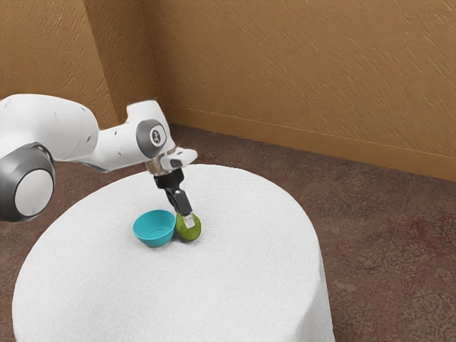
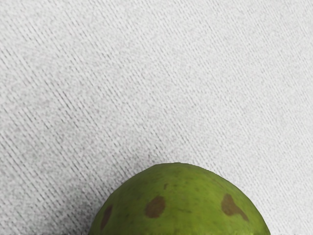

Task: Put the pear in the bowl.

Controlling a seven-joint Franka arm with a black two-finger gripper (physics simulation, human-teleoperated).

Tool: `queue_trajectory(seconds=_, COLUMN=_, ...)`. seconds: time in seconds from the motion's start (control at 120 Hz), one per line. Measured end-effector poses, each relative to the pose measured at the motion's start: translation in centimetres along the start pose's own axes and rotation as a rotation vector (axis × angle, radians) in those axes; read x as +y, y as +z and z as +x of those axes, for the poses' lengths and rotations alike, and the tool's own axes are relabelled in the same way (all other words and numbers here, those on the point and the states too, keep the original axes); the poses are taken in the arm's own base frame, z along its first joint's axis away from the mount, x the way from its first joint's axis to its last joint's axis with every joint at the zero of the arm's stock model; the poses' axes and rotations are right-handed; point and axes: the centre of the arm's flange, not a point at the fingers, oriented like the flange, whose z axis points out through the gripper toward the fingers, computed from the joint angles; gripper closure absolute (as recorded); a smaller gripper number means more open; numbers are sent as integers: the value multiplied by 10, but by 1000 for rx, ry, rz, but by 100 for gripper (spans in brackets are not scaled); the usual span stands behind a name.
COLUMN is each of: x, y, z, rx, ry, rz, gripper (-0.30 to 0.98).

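- In the exterior view, clock directions being read on that view, the turquoise bowl (image 1: 154, 239) was set on the white-covered table (image 1: 263, 271).
- The green pear (image 1: 193, 233) was seen outside the bowl, just beside it at three o'clock.
- The black gripper (image 1: 188, 219) was angled down from eleven o'clock, its tip overlapping the pear's upper part; whether it was spread or pinching could not be told.
- In the wrist view, brown patches were shown on the pear's green skin.
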Motion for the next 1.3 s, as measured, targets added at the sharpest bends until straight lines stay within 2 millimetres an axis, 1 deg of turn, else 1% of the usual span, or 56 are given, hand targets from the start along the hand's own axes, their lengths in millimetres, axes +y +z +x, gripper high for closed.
queue_trajectory(seconds=0.217, x=0, y=10, z=-1, rx=-1, ry=28, rz=-13, gripper=2)
queue_trajectory(seconds=0.592, x=1, y=15, z=-1, rx=9, ry=57, rz=-17, gripper=28)
queue_trajectory(seconds=0.792, x=1, y=13, z=0, rx=13, ry=66, rz=-9, gripper=33)
queue_trajectory(seconds=0.9, x=1, y=10, z=1, rx=16, ry=72, rz=-3, gripper=40)
queue_trajectory(seconds=1.017, x=2, y=5, z=2, rx=21, ry=77, rz=5, gripper=51)
queue_trajectory(seconds=1.117, x=6, y=-6, z=4, rx=33, ry=85, rz=18, gripper=56)
queue_trajectory(seconds=1.2, x=11, y=-22, z=5, rx=49, ry=94, rz=30, gripper=60)
queue_trajectory(seconds=1.3, x=22, y=-47, z=6, rx=75, ry=109, rz=47, gripper=63)
